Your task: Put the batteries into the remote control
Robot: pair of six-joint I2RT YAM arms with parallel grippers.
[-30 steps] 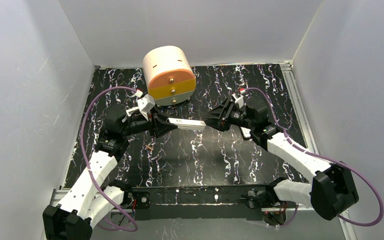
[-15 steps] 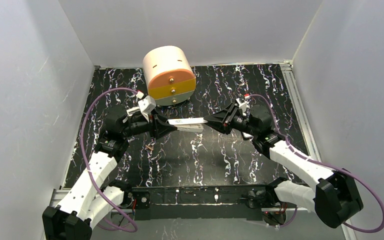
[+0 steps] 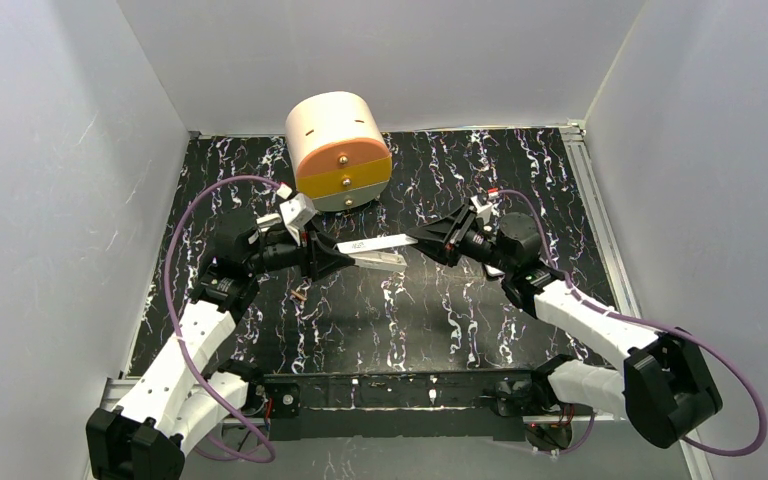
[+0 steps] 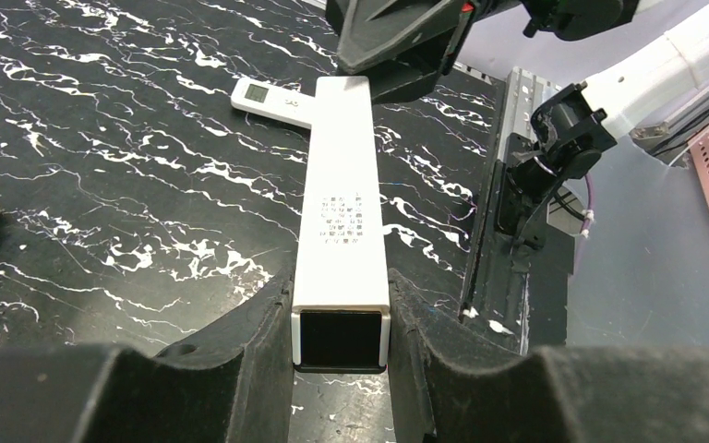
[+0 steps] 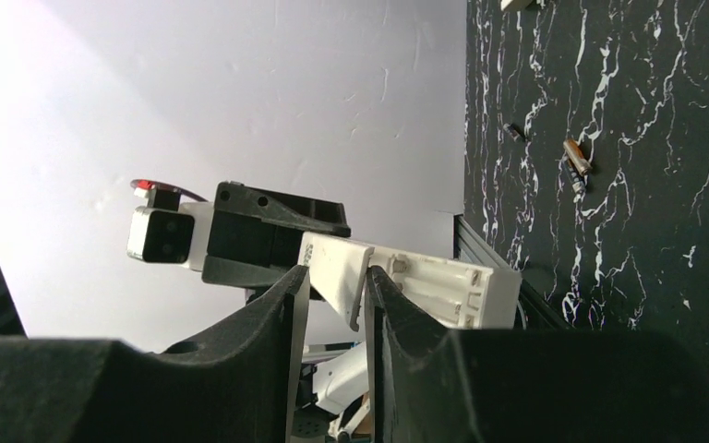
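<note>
Marbled table (image 3: 460, 330), white walls (image 3: 60, 150); left pincer (image 4: 342, 300) clamps white bar (image 4: 343, 166), right pincer (image 5: 337, 277) seemingly grips its end.

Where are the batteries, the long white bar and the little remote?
batteries (image 5: 576, 156), right wrist view, middle of the coppery one
long white bar (image 4: 342, 194), left wrist view, its printed top face
little remote (image 4: 282, 103), left wrist view, just beside its screen

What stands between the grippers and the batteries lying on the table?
Nothing on the table blocks the batteries, which lie in the open. But the left gripper and right gripper are both shut on a white bar.
</note>
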